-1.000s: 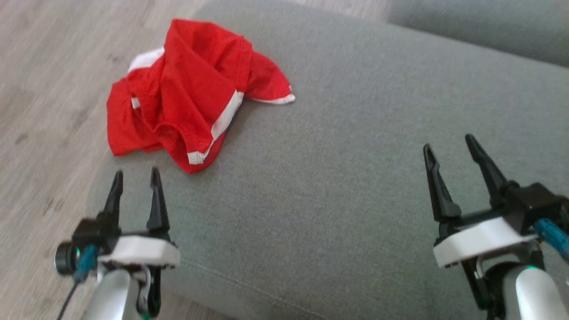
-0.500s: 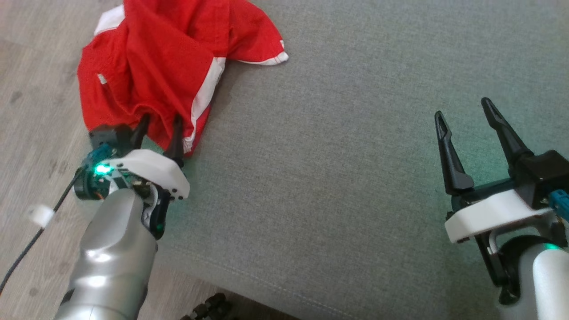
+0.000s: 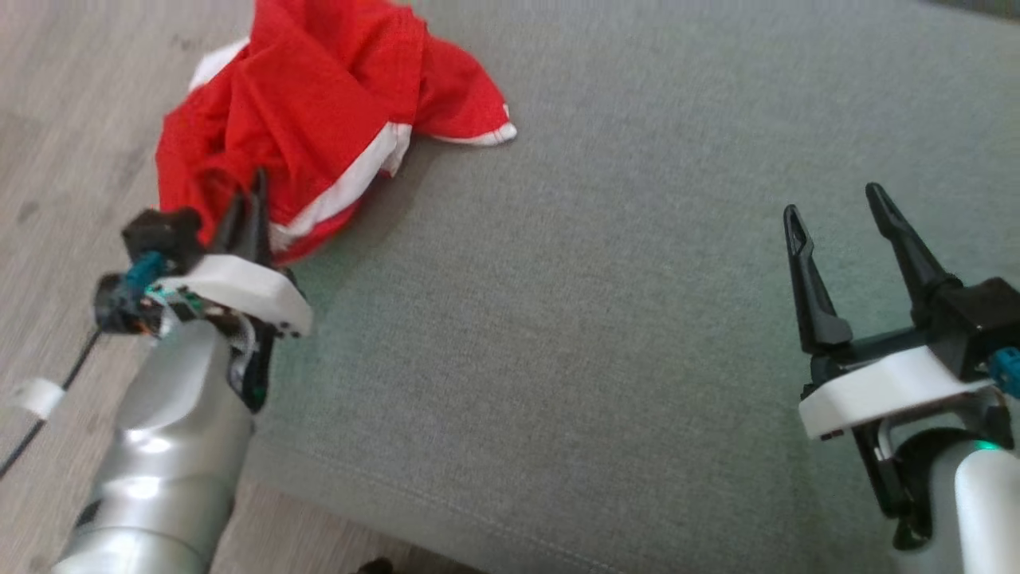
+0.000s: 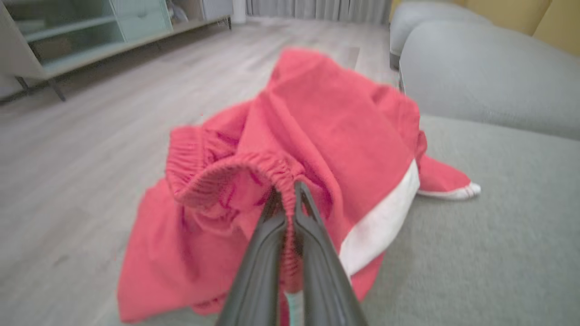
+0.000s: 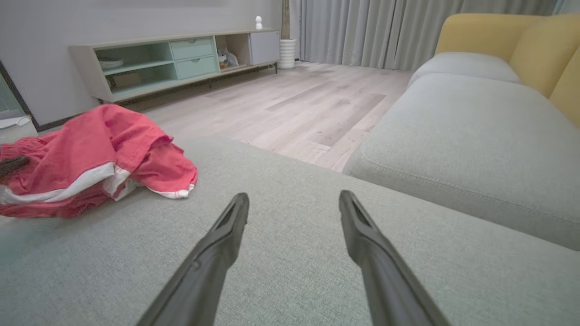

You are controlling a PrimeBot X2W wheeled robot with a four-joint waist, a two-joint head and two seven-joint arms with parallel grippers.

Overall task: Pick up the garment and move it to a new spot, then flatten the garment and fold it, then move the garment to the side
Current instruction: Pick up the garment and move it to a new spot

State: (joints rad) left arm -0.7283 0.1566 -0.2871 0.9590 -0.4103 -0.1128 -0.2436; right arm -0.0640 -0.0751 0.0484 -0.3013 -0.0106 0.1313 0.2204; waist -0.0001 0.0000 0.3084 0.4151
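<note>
Red garment (image 3: pixel 319 104), waistband pinched between left fingers (image 4: pixel 260 262)

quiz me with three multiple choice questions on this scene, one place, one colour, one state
1. Where on the cushion is the garment? A middle B left edge C right edge
2. Its stripe is: A white B blue C yellow
3. The left tool is: A open B shut on nothing C shut on the garment
Answers: 1 B, it bunches at the cushion's left edge; 2 A, a white band crosses the red cloth; 3 C, its fingers pinch the waistband.
</note>
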